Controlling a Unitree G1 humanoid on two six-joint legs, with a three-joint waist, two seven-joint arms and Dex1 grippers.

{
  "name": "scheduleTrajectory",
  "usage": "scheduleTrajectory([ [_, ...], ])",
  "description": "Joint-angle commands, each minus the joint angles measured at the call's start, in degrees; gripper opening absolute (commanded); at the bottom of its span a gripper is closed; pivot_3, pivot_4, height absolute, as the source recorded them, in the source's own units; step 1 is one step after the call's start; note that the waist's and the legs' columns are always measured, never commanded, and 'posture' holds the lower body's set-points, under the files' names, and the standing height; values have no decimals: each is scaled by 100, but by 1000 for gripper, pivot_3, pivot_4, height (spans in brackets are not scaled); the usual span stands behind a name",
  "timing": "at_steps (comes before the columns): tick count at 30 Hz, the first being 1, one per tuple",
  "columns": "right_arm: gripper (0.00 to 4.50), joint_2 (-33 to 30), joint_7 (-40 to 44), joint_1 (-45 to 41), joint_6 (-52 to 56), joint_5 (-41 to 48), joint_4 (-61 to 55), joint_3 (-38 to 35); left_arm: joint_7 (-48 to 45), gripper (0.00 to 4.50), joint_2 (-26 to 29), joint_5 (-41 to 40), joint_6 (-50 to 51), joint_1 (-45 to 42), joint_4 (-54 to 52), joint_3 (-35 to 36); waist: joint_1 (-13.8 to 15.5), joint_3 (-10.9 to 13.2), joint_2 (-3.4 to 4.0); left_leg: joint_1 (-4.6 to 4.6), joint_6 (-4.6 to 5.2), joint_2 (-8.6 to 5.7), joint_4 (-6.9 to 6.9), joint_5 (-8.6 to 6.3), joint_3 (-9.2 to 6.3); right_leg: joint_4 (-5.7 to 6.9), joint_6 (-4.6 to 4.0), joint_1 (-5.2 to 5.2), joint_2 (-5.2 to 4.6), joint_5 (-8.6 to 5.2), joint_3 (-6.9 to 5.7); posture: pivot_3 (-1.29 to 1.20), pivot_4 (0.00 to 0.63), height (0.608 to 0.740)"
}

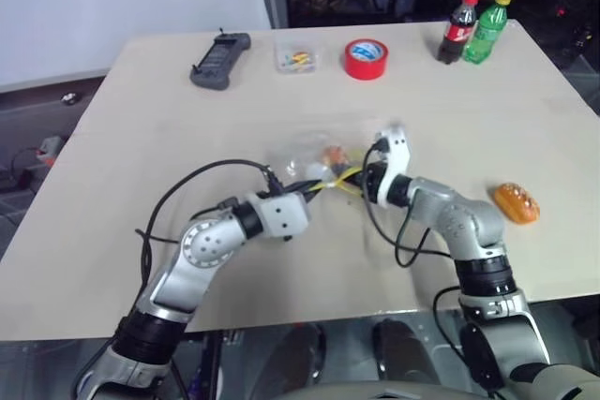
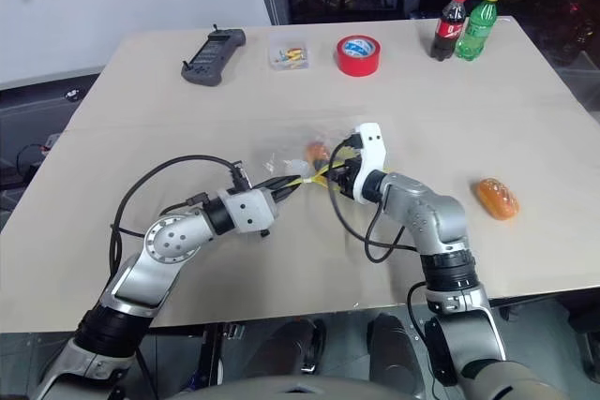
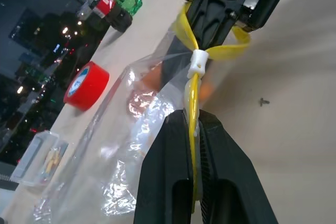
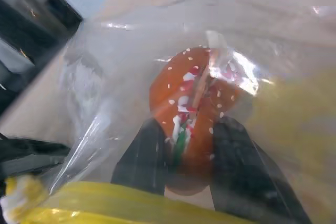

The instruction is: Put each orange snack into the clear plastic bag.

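Left gripper (image 1: 309, 185): nearest of the two arms' ends, fingers pressed together on the yellow seal strip (image 3: 193, 103) of the clear plastic bag (image 3: 126, 145), just behind its white slider.
Right gripper (image 4: 184, 169): reaches in through the bag's mouth from the opposite side; its two black fingers (image 4: 144, 156) stand on either side of an orange snack (image 4: 191, 108), touching it, though I cannot tell whether they pinch it or stand loose.
Snack in bag: speckled with pale seeds, a red, white and green band round its middle, seen through the crinkled film.
Second orange snack (image 1: 517, 201): lies bare on the table (image 1: 141, 259), near the right edge, well apart from the bag.
Bag position: middle of the table, held between both grippers.
Far edge, from the left: black handheld device (image 1: 220, 60), small clear box (image 1: 295, 57), red tape roll (image 1: 366, 58), cola bottle (image 1: 458, 28) beside green bottle (image 1: 487, 27).
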Motion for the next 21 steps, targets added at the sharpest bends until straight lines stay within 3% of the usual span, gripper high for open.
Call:
scheduleTrajectory([
  [1, 2532, -59, -34, 3, -610, -459, -45, 104, 132, 0, 8, -37, 28, 56, 41, 209, 2, 0, 0, 0, 0, 0, 0, 0, 0, 1, 0, 0, 0, 0, 0, 0, 150, 740],
  [3, 3553, -258, -103, 136, -808, -786, -364, 214, 254, 0, -68, 14, 316, 97, 60, 294, 17, 0, 0, 0, -1, 0, 1, 0, 0, 0, 0, 0, 1, 0, 0, 0, 150, 740],
  [6, 3553, -739, 211, 439, -817, -851, -1125, 263, 466, 0, -231, 90, 801, 32, 97, 358, 42, 0, -1, -2, 0, -2, 0, 0, -1, -2, 0, 0, -1, 0, 0, 0, 150, 740],
  [8, 3553, -915, 515, 613, -560, -411, -1619, 76, 571, 0, -311, 184, 983, -50, 121, 335, 44, 0, -1, -3, 0, -3, 1, 0, -2, -2, 0, 0, -1, 0, -1, 0, 150, 740],
  [14, 3553, -1904, 856, 1337, -606, -159, -2875, -662, 646, 0, -493, 286, 1269, -175, 93, 205, 76, -2, -5, -1, 4, 0, 2, -2, -4, -2, 1, 9, -1, 0, -5, 0, 150, 740],
  [18, 4463, -2734, 550, 2317, -855, -772, -2918, -1794, 613, 0, -532, 333, 1256, -245, 126, 76, 212, -1, -7, 2, 3, -2, 5, -2, -8, -10, 1, 21, -5, 0, -13, 0, 150, 740],
  [21, 4463, -3216, 414, 2932, -1113, -1320, -2569, -2323, 604, 0, -532, 346, 1188, -308, 224, 53, 273, -1, -7, 4, 3, -6, 8, -2, -7, -8, 1, 23, -9, 0, -12, 0, 150, 740],
])
